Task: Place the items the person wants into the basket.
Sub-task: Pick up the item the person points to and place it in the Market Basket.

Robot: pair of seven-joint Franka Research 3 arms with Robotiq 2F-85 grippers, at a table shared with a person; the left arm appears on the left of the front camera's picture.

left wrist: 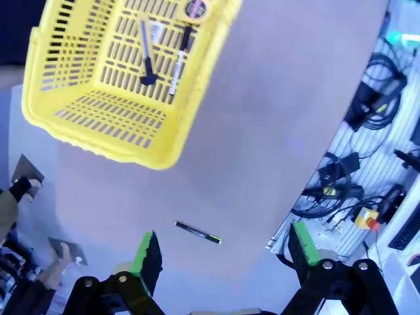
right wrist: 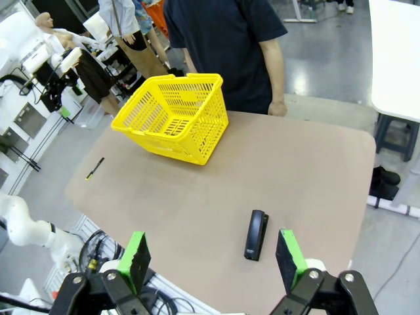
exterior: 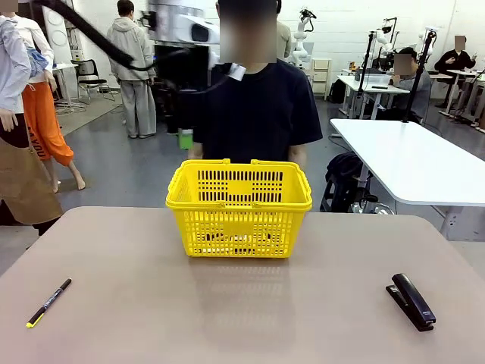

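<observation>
Nearest the front camera, a black pen with yellow tip point(exterior: 48, 302) lies at left and a black stapler point(exterior: 411, 301) at right on the tan surface point(exterior: 242, 303). Far of both stands the yellow basket point(exterior: 239, 208), holding a white marker point(left wrist: 178, 62), a utility knife point(left wrist: 146, 51) and a tape measure point(left wrist: 195, 8) cut off at the edge. Well apart, the left gripper point(left wrist: 223, 252) and right gripper point(right wrist: 211, 257) both hang wide and empty. Behind the basket stands the person point(exterior: 254, 106), in a workshop room.

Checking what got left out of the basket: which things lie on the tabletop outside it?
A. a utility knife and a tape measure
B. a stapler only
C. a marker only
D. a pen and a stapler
D: the thin black pen and the black stapler lie on the table, either side of the yellow basket.
</observation>
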